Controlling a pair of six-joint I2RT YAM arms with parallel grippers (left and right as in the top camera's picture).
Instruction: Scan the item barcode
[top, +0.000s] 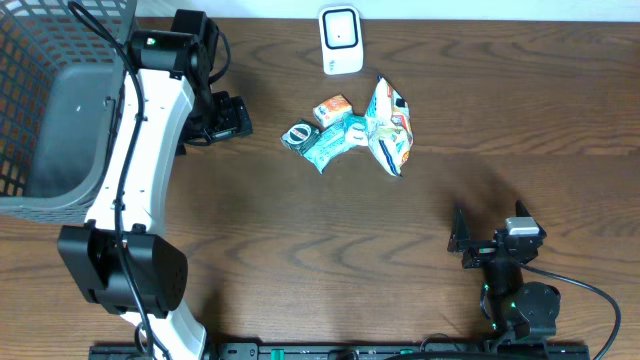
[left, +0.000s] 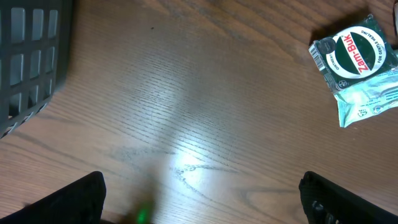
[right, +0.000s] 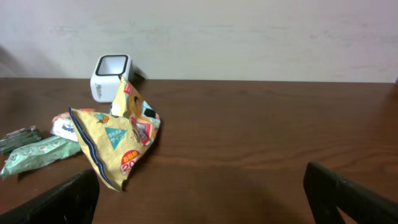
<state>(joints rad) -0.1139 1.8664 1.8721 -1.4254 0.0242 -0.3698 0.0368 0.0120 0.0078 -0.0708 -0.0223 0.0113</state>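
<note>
Dark wood table (top: 300, 250), wire basket (top: 40, 60) at your far left. Small packets (top: 325, 140) and a yellow snack bag (top: 389, 128) lie bunched mid-table, near the white scanner (top: 340, 40). Your left gripper (top: 238, 118) and right gripper (top: 462, 240) both gape wide, holding nothing.

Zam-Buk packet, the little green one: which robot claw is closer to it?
Left. The left gripper is a short way from the Zam-Buk packet, on the basket side; the right gripper is much farther off, beyond the snack bag.
</note>
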